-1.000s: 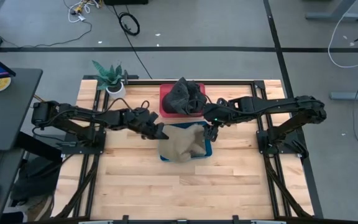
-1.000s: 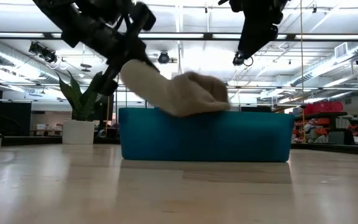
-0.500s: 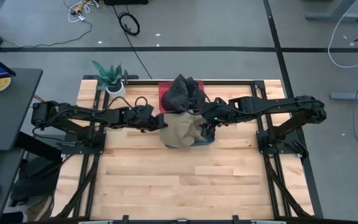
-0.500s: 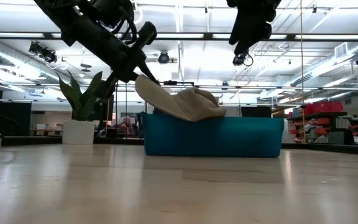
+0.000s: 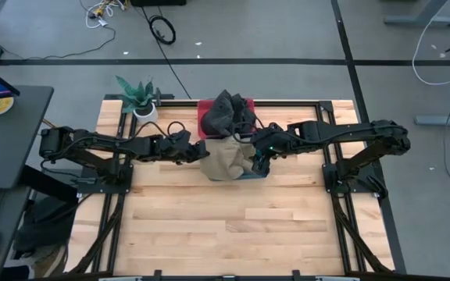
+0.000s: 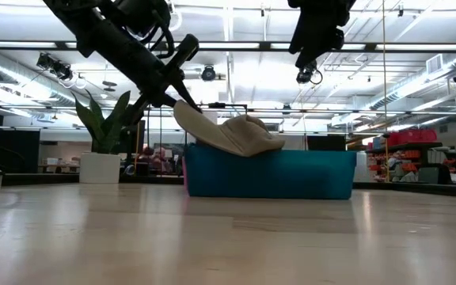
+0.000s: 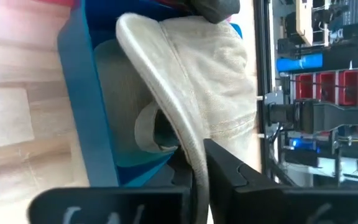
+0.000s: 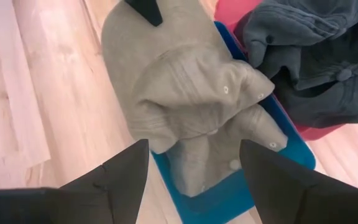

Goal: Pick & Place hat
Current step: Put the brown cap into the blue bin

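Observation:
A beige cap (image 5: 226, 159) lies over a blue bin (image 6: 267, 174) at the table's middle, crown in the bin and brim sticking out past the bin's left wall. My left gripper (image 5: 202, 151) is shut on the brim. My right gripper (image 8: 194, 180) hovers open just above the cap's right side (image 5: 258, 158), touching nothing. A dark hat (image 5: 226, 115) sits in a red bin (image 5: 205, 109) right behind the blue bin. My left gripper pinches the cap's brim edge (image 7: 195, 163) between its two fingers. It comes slanting down from the table's left side (image 6: 172, 87). The brim is raised above the bin's rim while the crown (image 6: 248, 133) rests in the blue bin.
A potted plant (image 5: 137, 97) stands at the table's far left corner. Black frame rails (image 5: 342, 168) run along both sides of the table. Bare wood (image 5: 233, 226) fills the near half.
My left gripper has gone toward the table's far edge, still shut on the brim. The cap and the blue bin have slid with it toward the far edge, up to the red bin. The cap's crown has settled lower into the bin.

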`<action>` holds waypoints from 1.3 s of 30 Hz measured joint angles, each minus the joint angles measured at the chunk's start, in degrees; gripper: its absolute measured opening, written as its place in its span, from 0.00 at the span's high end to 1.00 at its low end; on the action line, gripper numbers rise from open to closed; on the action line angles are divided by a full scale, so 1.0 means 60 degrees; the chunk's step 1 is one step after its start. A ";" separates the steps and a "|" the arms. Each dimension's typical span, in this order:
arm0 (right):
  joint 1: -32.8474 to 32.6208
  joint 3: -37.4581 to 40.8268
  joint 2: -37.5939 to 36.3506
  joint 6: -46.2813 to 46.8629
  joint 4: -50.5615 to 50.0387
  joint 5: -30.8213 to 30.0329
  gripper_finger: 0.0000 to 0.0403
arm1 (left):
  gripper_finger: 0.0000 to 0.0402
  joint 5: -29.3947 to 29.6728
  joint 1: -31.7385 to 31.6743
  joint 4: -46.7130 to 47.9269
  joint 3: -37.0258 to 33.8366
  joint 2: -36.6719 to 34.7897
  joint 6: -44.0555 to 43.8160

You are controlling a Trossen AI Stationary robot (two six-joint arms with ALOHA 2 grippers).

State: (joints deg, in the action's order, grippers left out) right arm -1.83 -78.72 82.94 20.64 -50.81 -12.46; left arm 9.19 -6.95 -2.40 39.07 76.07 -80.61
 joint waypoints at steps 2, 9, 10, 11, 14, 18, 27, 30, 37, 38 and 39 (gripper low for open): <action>0.0000 0.0000 0.0000 0.0000 0.0026 0.0005 0.37 | 0.91 0.0123 0.0022 0.0073 -0.0003 0.0002 0.0055; 0.0000 0.0000 0.0000 0.0009 0.0214 0.0339 0.37 | 0.67 0.0154 0.0009 0.0561 -0.0033 0.0022 0.0431; 0.0000 0.0000 0.0000 0.0029 0.0230 0.0366 0.37 | 0.63 0.0145 0.0009 0.0561 -0.0033 0.0022 0.0441; 0.0000 0.0000 0.0000 0.0048 0.0226 0.0415 0.37 | 0.59 0.0140 0.0009 0.0556 -0.0033 0.0022 0.0441; 0.0000 0.0000 0.0000 0.0170 0.0214 0.0471 0.37 | 0.49 0.0193 0.0016 0.0385 -0.0033 0.0022 0.0577; 0.0000 0.0000 0.0000 0.0228 0.0060 0.0517 0.37 | 0.38 0.0189 0.0091 -0.0825 -0.0033 0.0022 0.1211; 0.0000 0.0000 0.0000 0.0944 -0.0127 0.0926 0.37 | 0.29 0.0148 0.0133 -0.1736 -0.0029 -0.0076 0.2391; 0.0003 0.0000 0.0000 0.1182 -0.0116 0.1082 0.37 | 0.30 0.0699 0.0126 -0.1382 -0.0007 0.0117 0.2781; 0.0000 0.0000 0.0000 0.1476 -0.0060 0.1270 0.37 | 0.31 0.1371 0.0317 -0.0943 -0.0018 0.0572 0.3249; 0.0000 0.0000 0.0000 0.1486 -0.0062 0.1268 0.37 | 0.32 0.1644 0.0431 -0.0960 -0.0018 0.0594 0.3248; 0.0000 0.0000 0.0000 0.1500 -0.0062 0.1269 0.37 | 0.32 0.1973 0.0535 -0.0975 -0.0018 0.0590 0.3247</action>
State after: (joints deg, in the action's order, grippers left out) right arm -1.83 -78.72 82.94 29.65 -51.18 -4.84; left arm 21.03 -3.74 -8.25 38.96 79.61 -61.13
